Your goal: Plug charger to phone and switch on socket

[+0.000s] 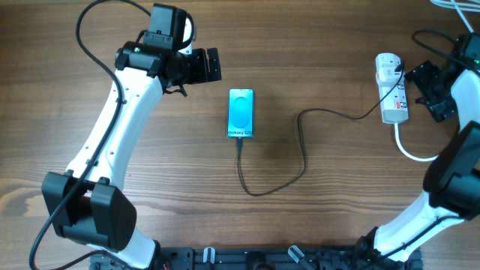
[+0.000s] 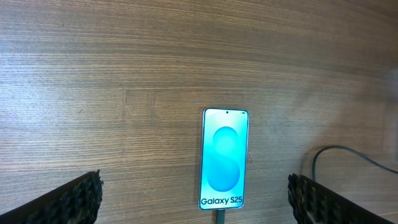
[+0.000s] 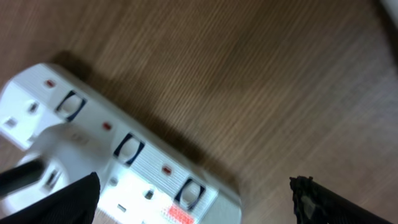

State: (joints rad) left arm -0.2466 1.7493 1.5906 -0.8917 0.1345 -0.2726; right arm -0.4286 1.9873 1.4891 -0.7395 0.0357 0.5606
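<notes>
The phone [image 1: 241, 113] lies flat at the table's middle with its teal screen lit; it also shows in the left wrist view [image 2: 224, 159]. The black charger cable [image 1: 302, 147] runs from the phone's near end in a loop to the white socket strip [image 1: 392, 87] at the right, where a white adapter sits in it. Its tip sits at the phone's bottom edge [image 2: 219, 216]. My left gripper [image 1: 211, 66] is open and empty, up and left of the phone. My right gripper [image 1: 429, 88] is open beside the socket, whose switches show in the right wrist view [image 3: 130, 163].
A thicker white cord [image 1: 409, 150] curves from the socket's near end toward the right arm. More cables lie at the far right corner [image 1: 450, 7]. The rest is bare wooden tabletop [image 1: 322, 60].
</notes>
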